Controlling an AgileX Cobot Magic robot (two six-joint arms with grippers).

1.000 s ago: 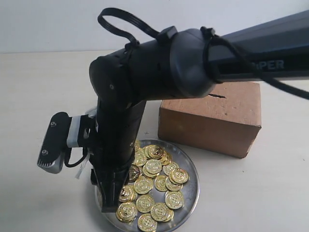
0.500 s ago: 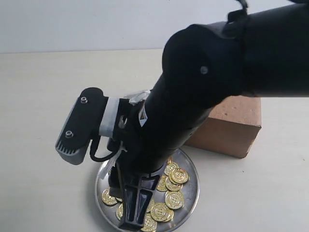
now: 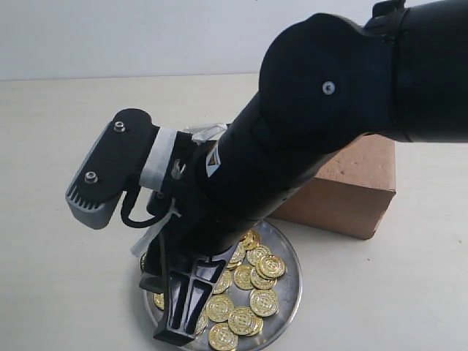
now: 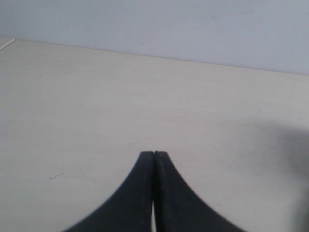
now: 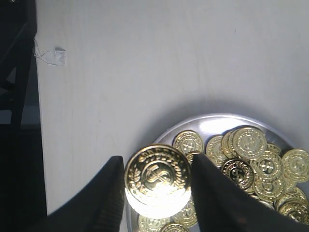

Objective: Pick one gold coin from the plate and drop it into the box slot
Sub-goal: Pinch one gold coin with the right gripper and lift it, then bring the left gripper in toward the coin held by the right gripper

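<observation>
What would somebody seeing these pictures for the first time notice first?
Most striking is the gold coin pinched between the fingers of the right gripper, with the shiny plate beneath it. In the exterior view the black right arm fills the middle of the picture, hiding part of the coin pile on the plate and part of the brown box behind it.

I can read no words or numbers on any feed. The gold coin nearest my right wrist camera bears an embossed wreath around what looks like a dollar sign. A small triangular warning sticker sits on the right arm; its symbol is too small to read.
</observation>
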